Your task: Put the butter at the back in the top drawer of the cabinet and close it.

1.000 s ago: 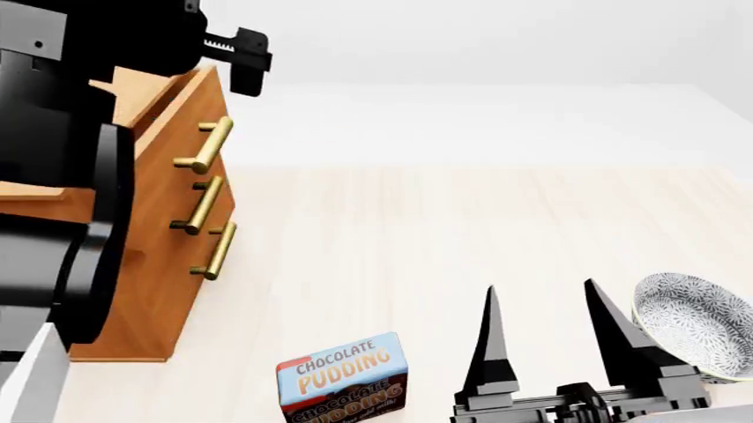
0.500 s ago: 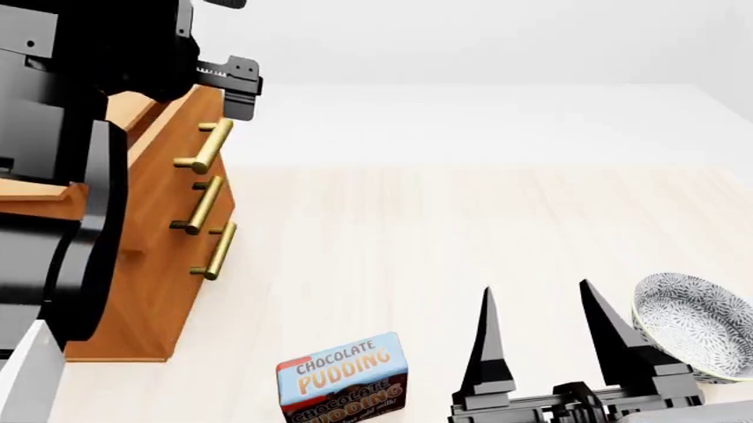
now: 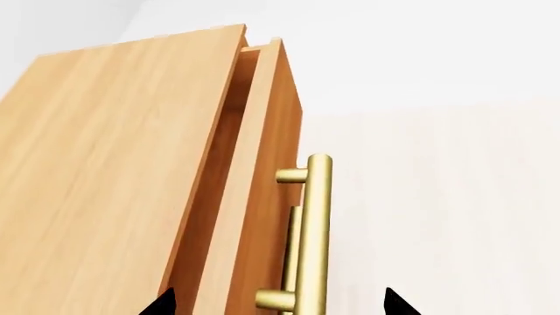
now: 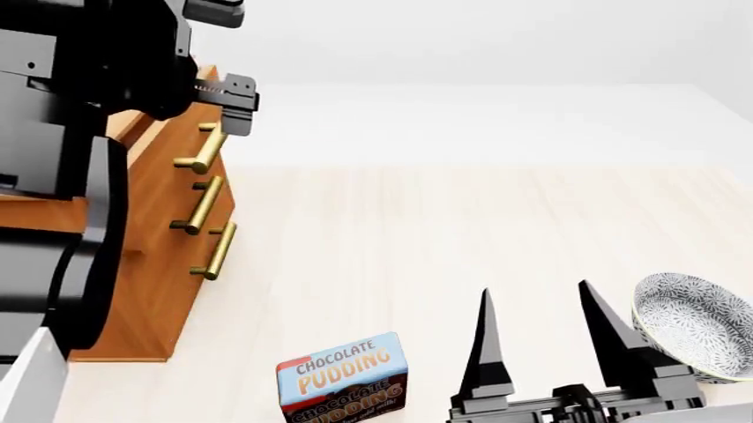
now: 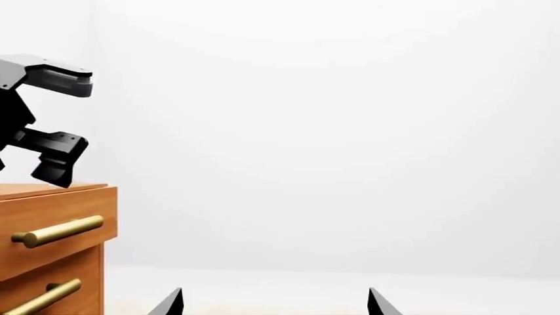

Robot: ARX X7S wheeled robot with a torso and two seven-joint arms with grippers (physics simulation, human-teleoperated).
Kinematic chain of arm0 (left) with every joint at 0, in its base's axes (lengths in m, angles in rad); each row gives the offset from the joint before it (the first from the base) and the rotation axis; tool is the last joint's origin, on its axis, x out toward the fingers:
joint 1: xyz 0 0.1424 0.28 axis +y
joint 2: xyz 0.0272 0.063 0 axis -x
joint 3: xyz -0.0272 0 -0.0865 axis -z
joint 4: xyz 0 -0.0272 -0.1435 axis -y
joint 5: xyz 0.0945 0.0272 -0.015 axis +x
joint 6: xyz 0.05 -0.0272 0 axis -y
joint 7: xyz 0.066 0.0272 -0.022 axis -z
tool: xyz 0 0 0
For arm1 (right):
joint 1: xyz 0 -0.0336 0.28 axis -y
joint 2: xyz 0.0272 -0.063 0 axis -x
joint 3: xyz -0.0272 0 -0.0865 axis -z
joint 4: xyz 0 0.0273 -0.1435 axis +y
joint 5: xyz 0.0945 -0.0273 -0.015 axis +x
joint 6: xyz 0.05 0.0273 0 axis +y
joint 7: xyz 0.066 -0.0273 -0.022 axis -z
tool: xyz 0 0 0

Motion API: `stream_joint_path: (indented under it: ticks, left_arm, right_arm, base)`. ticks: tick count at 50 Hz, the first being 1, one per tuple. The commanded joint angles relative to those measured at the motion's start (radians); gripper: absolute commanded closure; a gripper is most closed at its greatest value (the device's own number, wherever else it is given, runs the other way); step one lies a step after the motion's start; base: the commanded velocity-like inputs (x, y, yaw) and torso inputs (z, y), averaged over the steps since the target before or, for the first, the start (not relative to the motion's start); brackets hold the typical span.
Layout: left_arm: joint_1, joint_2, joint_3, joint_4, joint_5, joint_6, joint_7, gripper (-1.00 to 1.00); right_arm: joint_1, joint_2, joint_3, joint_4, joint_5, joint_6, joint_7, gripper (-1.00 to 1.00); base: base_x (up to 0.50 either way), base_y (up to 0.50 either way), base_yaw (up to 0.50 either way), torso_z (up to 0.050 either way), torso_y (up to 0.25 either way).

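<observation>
The cabinet (image 4: 153,256) stands at the left in the head view, all three brass handles facing right. Its top drawer (image 3: 262,164) sits a little out from the body, with a narrow dark gap behind its front. My left gripper (image 4: 235,104) hovers open just above the top drawer's handle (image 4: 203,148). In the left wrist view that handle (image 3: 315,230) lies between the spread fingertips of the left gripper (image 3: 280,303), untouched. My right gripper (image 4: 535,289) is open and empty near the front right, pointing away over the floor. The butter is out of view.
A brown-and-blue chocolate pudding box (image 4: 342,377) stands in front of the cabinet, left of the right gripper. A patterned black-and-white bowl (image 4: 694,326) sits at the right edge. Pale wooden floor stretches between them and the cabinet.
My left gripper has dropped and drawn in closer to the top drawer's handle. The right gripper has barely shifted.
</observation>
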Motion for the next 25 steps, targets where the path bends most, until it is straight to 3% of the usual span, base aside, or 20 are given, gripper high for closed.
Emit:
stream_joint_path:
  ticks: [1, 25]
  left_arm:
    - [0.040, -0.014, 0.003, 0.016, -0.004, 0.005, -0.014, -1.00]
    - [0.071, -0.029, 0.017, -0.028, 0.000, 0.055, -0.026, -1.00]
  right_arm:
    - [-0.003, 0.003, -0.008, 0.007, -0.003, -0.010, 0.004, -1.00]
    - [0.010, 0.005, -0.018, 0.038, 0.002, -0.016, 0.009, -1.00]
  base:
    - [0.00, 0.00, 0.00, 0.000, 0.000]
    - [0.00, 0.00, 0.00, 0.000, 0.000]
